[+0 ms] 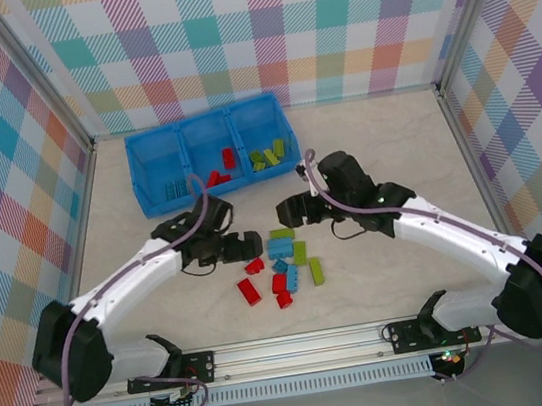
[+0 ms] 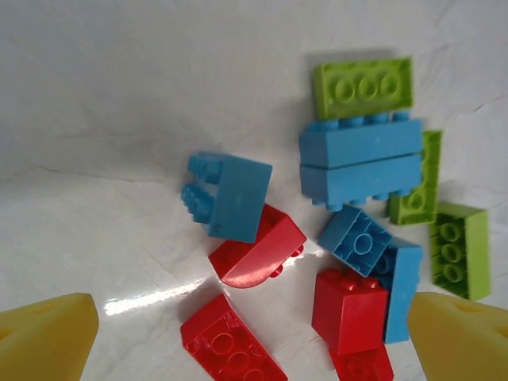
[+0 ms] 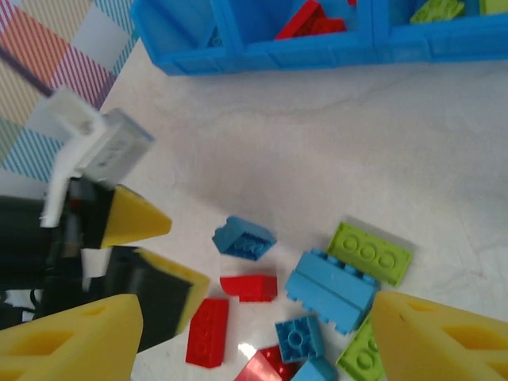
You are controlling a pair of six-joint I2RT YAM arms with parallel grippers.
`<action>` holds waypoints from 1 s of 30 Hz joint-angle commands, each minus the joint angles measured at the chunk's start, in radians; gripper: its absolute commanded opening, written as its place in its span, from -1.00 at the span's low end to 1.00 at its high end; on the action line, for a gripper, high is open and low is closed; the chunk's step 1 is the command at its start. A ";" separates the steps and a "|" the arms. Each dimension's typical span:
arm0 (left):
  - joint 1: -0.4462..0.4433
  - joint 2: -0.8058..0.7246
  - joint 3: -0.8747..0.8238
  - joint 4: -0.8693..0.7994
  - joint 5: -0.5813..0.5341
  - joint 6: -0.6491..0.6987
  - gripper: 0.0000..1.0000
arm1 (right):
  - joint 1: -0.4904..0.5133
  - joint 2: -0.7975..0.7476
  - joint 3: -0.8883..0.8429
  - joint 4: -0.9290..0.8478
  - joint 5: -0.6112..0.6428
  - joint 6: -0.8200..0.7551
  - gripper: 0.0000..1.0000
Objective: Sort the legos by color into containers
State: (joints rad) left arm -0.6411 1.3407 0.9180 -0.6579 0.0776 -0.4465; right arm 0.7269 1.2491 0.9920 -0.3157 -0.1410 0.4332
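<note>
The loose legos point(image 1: 281, 262) lie in a heap on the table between my two arms: red, light blue and lime green bricks. My left gripper point(image 1: 247, 245) is at the heap's left edge and open point(image 2: 254, 345), its yellow fingertips point(image 2: 48, 333) straddling a red brick point(image 2: 230, 341) and a curved red brick point(image 2: 258, 250). A light blue brick point(image 2: 234, 194) lies just beyond. My right gripper point(image 1: 289, 213) hangs open point(image 3: 258, 349) and empty above the heap's far side. The containers point(image 1: 208, 151) stand behind, holding a blue brick point(image 1: 176, 188) on the left, red bricks point(image 1: 227, 159) in the middle and green bricks point(image 1: 267, 155) on the right.
The two grippers are close together over the heap; the left one's fingers point(image 3: 139, 221) show in the right wrist view. The tray's near wall point(image 3: 317, 51) runs just beyond the heap. Checked walls enclose the table on three sides.
</note>
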 commanded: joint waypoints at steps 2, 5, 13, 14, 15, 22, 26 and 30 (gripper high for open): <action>-0.060 0.133 0.050 -0.025 -0.148 0.033 1.00 | -0.001 -0.025 -0.066 -0.005 -0.014 0.016 0.61; -0.060 0.191 0.027 0.061 -0.149 0.046 0.94 | -0.003 -0.033 -0.070 -0.006 -0.020 0.019 0.67; -0.058 0.230 0.018 0.217 -0.240 0.054 0.09 | -0.003 -0.065 -0.079 -0.057 -0.055 0.026 0.70; -0.057 0.241 0.025 0.213 -0.243 0.057 -0.03 | -0.003 -0.073 -0.084 -0.059 -0.057 0.031 0.70; -0.055 0.250 0.032 0.205 -0.247 0.058 -0.15 | -0.003 -0.080 -0.088 -0.060 -0.057 0.036 0.70; -0.023 0.177 0.111 0.116 -0.267 0.067 -0.75 | -0.003 -0.120 -0.086 -0.086 -0.051 0.064 0.71; 0.051 0.081 0.237 0.030 -0.392 0.117 -0.75 | -0.003 -0.121 -0.079 -0.084 -0.076 0.077 0.70; 0.230 0.076 0.315 0.067 -0.543 0.152 -0.74 | 0.004 -0.101 -0.078 -0.068 -0.099 0.084 0.70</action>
State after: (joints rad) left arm -0.5110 1.4399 1.1847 -0.5758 -0.3019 -0.3378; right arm 0.7269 1.1419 0.9089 -0.3866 -0.2043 0.4973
